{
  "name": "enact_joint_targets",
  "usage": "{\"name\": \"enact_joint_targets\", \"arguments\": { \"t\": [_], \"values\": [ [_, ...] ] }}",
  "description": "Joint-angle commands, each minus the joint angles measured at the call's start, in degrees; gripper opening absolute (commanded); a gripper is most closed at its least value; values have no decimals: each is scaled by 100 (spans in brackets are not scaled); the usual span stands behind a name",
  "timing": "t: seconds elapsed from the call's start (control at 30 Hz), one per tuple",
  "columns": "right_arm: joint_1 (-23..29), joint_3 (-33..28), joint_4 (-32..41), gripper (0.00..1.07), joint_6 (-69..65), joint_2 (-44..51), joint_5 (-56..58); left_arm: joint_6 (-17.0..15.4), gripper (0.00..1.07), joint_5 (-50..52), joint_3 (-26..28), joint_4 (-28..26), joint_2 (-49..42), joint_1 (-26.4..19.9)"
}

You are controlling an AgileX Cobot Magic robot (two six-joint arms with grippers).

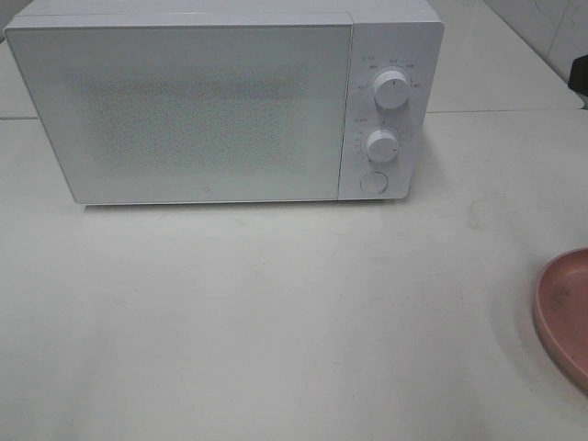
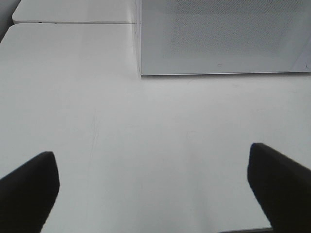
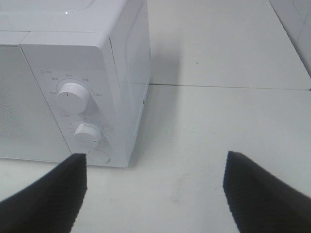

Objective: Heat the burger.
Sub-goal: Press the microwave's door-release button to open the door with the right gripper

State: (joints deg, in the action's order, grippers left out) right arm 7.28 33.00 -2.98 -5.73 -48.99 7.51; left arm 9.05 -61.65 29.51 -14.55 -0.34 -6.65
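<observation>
Gaping left hand point(image 2: 151, 167) and right hand point(image 3: 155, 167) face closed microwave point(image 1: 184, 110)

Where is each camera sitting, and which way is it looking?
Exterior high: up high, looking down at the microwave and pink plate; a bit of black gripper shows at the right edge.
Left wrist: on the left arm, facing the microwave's door; open left claw shows.
Right wrist: on the right arm, facing the knobs; open right claw shows.
All three see the microwave.
</observation>
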Motion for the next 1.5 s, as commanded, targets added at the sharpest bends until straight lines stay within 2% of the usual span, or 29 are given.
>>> {"name": "enact_joint_targets", "arguments": {
  "t": [0.03, 0.1, 0.23, 0.37, 0.43, 0.57, 0.7, 0.73, 0.8, 0.83, 0.93, 1.0, 1.03, 1.07, 1.17, 1.4, 1.5],
  "values": [
    [-23, 11, -46, 75, -29, -298, -476, -17, 98, 52, 0, -29, -132, 23],
    [-23, 11, -86, 75, -6, -848, -1054, -17, 98, 52, 0, -29, -132, 23],
    [-23, 0, -189, 75, 6, -1180, -1490, -17, 98, 52, 0, -29, -132, 23],
    [-23, -350, -178, 75, 241, -1673, -2727, -17, 98, 52, 0, -29, -132, 23],
    [-23, -435, -138, 75, 327, -1742, -2968, -17, 98, 52, 0, -29, -132, 23],
    [-17, -796, 298, 75, 762, -2034, -3925, -17, 98, 52, 0, -29, -132, 23],
    [109, -997, 791, 75, 1094, -2194, -4326, -17, 98, 52, 0, -29, -132, 23],
    [241, -1106, 1329, 75, 1765, -2326, -4698, -17, 98, 52, 0, -29, -132, 23],
    [321, -1129, 1604, 75, 2023, -2389, -4876, -17, 98, 52, 0, -29, -132, 23],
    [642, -1197, 2212, 75, 2343, -2538, -5357, -17, 98, 52, 0, -29, -132, 23],
    [922, -1266, 2550, 75, 2584, -2693, -5827, -17, 98, 52, 0, -29, -132, 23],
    [1369, -1387, 2956, 75, 2710, -2928, -6377, -17, 98, 52, 0, -29, -132, 23],
    [1369, -1387, 2956, 75, 2710, -2928, -6377, -17, 98, 52, 0, -29, -132, 23],
    [1633, -1421, 3180, 75, 2710, -3094, -6600, -17, 98, 52, 0, -29, -132, 23],
    [1960, -1421, 3335, 75, 2710, -3403, -6818, -17, 98, 52, 0, -29, -132, 23],
    [2412, -1421, 3392, 75, 2687, -3959, -7322, -17, 98, 52, 0, -29, -132, 23],
    [2716, -1421, 3661, 75, 2538, -4257, -7586, -17, 98, 52, 0, -29, -132, 23]
  ]
}}
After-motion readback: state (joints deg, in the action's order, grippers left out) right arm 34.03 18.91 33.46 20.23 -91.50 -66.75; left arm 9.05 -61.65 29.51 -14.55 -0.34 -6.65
